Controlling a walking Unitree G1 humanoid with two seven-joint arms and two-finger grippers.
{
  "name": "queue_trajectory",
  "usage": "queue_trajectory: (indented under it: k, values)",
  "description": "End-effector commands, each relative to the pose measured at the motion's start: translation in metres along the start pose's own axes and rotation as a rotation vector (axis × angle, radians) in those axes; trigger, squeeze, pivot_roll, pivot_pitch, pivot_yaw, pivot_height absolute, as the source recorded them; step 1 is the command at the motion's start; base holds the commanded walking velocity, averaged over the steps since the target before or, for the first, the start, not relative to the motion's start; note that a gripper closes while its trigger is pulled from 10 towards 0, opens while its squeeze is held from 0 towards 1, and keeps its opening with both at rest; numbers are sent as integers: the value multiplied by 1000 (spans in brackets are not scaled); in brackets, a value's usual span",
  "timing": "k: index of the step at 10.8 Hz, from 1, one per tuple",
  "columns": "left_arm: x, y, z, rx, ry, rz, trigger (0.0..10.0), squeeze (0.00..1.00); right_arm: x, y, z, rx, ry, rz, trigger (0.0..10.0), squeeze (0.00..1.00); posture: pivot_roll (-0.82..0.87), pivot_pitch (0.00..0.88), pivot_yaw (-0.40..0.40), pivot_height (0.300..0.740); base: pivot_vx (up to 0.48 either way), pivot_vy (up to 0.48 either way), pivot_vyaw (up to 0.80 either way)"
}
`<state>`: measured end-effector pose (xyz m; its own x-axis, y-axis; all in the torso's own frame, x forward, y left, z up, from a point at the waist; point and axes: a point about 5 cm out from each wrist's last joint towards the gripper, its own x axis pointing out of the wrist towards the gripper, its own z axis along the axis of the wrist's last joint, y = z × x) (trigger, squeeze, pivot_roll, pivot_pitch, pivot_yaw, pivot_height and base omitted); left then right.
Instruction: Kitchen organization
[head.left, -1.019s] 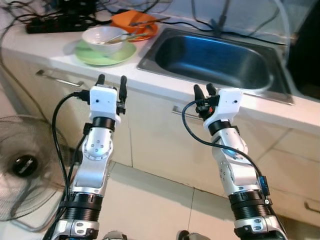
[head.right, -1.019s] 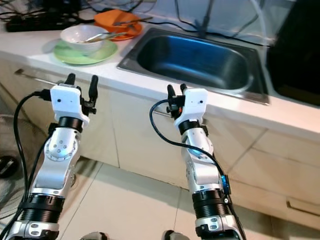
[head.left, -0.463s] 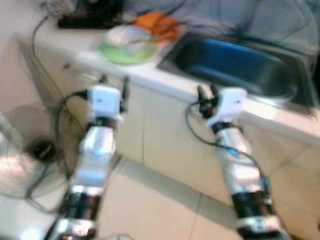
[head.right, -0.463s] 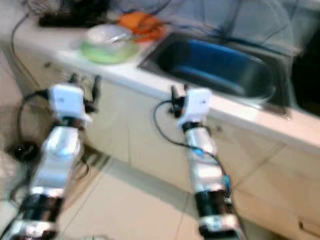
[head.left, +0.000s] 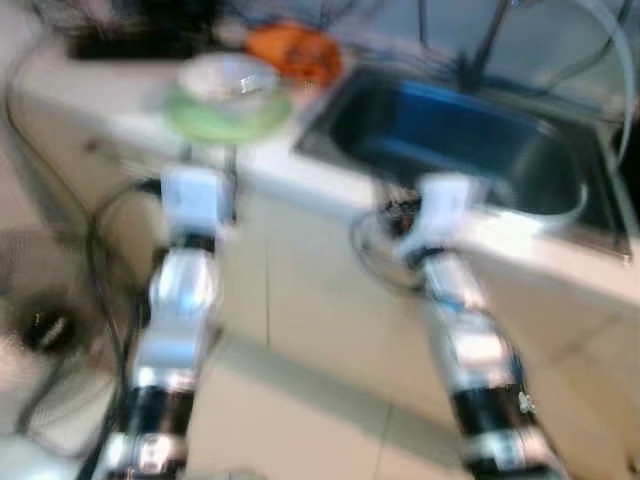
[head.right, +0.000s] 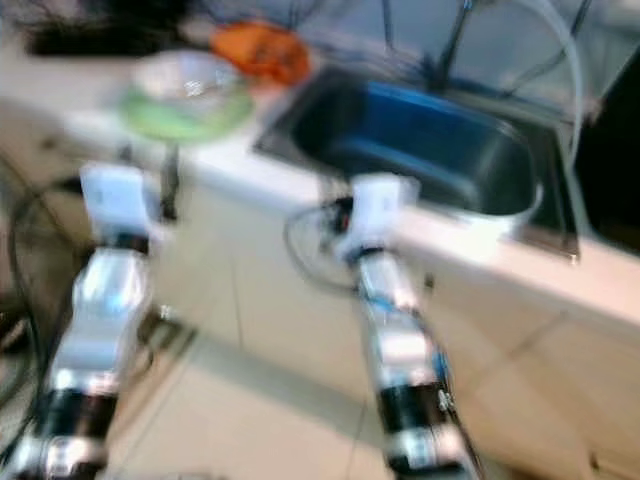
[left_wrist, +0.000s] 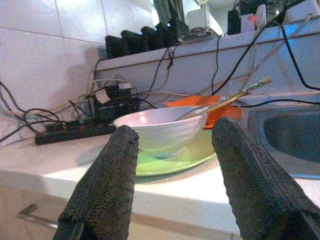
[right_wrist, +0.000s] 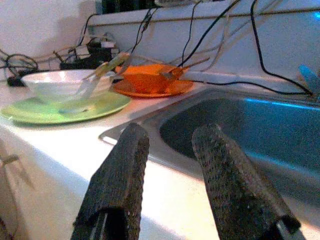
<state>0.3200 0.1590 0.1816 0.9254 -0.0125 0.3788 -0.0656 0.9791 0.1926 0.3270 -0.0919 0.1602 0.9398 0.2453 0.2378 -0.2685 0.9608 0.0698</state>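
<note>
left eye view, blurred: two silver arms raised before a pale surface (head.left: 300, 175), left gripper (head.left: 205, 165) below a green plate (head.left: 225, 115), right gripper (head.left: 405, 205) at the front edge of the steel sink (head.left: 450, 140). one white bowl (head.left: 225, 75) stacked on the one green plate, one orange plate (head.left: 295, 50) just behind, all left of the sink.

right eye view: same scene, equally smeared, so reaching now likely means misjudged aim and a knock against the surface edge.

left wrist view: jaws apart, nothing between, one black finger (left_wrist: 102, 187) either side of the bowl (left_wrist: 160, 130). two utensil handles (left_wrist: 235, 95) lean out of the bowl; a careless lift could tip them out or slide the bowl off its plate. several black cables (left_wrist: 75, 117) and power bricks trail behind, easy to snag.

right wrist view: jaws apart and empty, fingers (right_wrist: 117, 175) poised over the sink rim (right_wrist: 150, 137). one more utensil (right_wrist: 175, 72) on the orange plate (right_wrist: 152, 82) could slip off.
</note>
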Motion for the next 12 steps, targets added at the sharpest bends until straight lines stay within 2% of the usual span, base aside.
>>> queue_trajectory:
  k: [1, 11, 12]
  values:
    - [1, -12, 3, -14, -6, -34, 10000, 0, -3, -15, -1, 1, 16, -44, 10000, 0, 30, 52, -72, 740, 375, 0, 0]
    - [0, -13, 5, -19, -24, -48, 10000, 0, -3, -11, -2, 0, 15, -24, 10000, 0, 33, 55, -72, 740, 375, 0, -43]
    - [0, -16, 7, -9, -36, -69, 10000, 0, -3, -11, -2, 1, 16, -24, 10000, 0, 33, 56, -72, 740, 0, 0, 0]
